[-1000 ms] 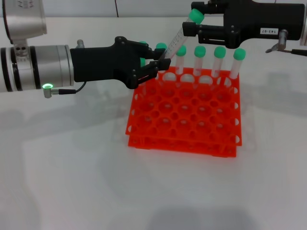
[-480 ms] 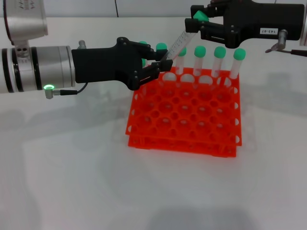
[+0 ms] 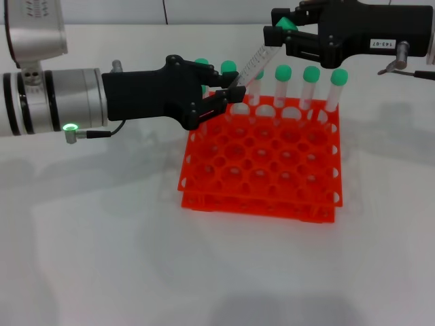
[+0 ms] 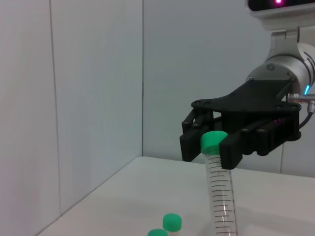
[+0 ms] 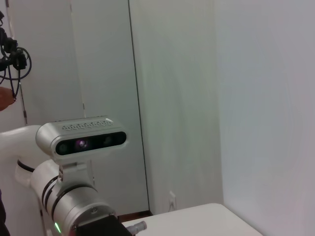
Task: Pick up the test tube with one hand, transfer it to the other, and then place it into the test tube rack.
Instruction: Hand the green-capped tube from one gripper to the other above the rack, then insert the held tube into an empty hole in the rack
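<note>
- The left tool [image 3: 228, 102] reaches in from the left over the counter [image 3: 102, 244] and pinches the lower end of the test tube [image 3: 255, 64], just above the far left corner of the rack [image 3: 262, 163].
- The test tube slants up to the right between the two arms; its green cap sits between the fingers of the right tool [image 3: 282, 30], which comes in from the far right.
- From the left wrist view the right tool [image 4: 212, 147] has its fingers on both sides of the cap; whether they already press on it or are a touch apart I cannot tell.
- Progress, as I judge it: the pick-up is done and the hand-over is at its middle, with both tools on the one tube. Left to do: the left tool lets go, the right carries the tube and lowers it into a hole.
- Around: several other green-capped tubes [image 3: 310, 88] stand upright along the rack's far row, with two more caps behind the left tool.
- These standing tubes are near the slanted one and could be knocked when it is swung upright; the nearer rows of holes are free.
</note>
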Action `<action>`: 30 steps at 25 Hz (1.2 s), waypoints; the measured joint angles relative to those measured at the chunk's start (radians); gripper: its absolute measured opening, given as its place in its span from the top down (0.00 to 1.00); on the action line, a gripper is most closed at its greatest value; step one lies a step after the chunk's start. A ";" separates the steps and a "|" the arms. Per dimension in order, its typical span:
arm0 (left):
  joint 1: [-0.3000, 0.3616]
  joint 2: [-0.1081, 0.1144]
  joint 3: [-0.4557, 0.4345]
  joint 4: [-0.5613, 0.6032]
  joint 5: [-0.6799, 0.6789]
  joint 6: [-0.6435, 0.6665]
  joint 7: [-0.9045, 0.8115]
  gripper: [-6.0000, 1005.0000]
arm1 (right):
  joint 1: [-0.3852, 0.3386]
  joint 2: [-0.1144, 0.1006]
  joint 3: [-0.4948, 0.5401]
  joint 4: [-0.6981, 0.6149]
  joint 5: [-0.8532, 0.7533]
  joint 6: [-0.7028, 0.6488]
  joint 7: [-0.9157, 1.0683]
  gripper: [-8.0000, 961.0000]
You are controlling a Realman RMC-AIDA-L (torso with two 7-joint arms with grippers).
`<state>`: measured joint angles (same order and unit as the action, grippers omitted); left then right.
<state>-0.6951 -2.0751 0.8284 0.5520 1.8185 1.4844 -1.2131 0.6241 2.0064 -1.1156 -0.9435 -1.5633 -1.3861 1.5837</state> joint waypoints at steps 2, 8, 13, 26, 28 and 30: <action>0.003 -0.001 0.000 0.002 -0.001 0.004 -0.009 0.64 | 0.000 0.000 0.000 -0.001 -0.001 -0.001 0.000 0.69; 0.015 -0.002 0.000 0.006 -0.015 0.038 -0.042 0.64 | 0.000 0.000 -0.003 -0.003 -0.003 -0.002 0.001 0.69; 0.027 -0.003 0.000 0.024 -0.021 0.047 -0.087 0.63 | -0.005 0.001 -0.002 -0.006 -0.003 -0.002 0.001 0.70; 0.136 -0.002 0.007 0.269 -0.023 0.093 -0.374 0.17 | -0.008 0.005 -0.003 -0.007 0.000 -0.002 -0.001 0.70; 0.172 -0.001 0.011 0.327 -0.023 0.098 -0.421 0.16 | -0.009 0.007 -0.004 -0.004 0.003 0.000 -0.005 0.70; 0.204 -0.001 0.011 0.366 -0.027 0.099 -0.444 0.15 | -0.011 0.008 -0.010 -0.002 0.007 0.004 -0.007 0.70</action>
<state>-0.4908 -2.0765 0.8390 0.9180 1.7920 1.5836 -1.6575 0.6132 2.0149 -1.1258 -0.9451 -1.5561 -1.3817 1.5763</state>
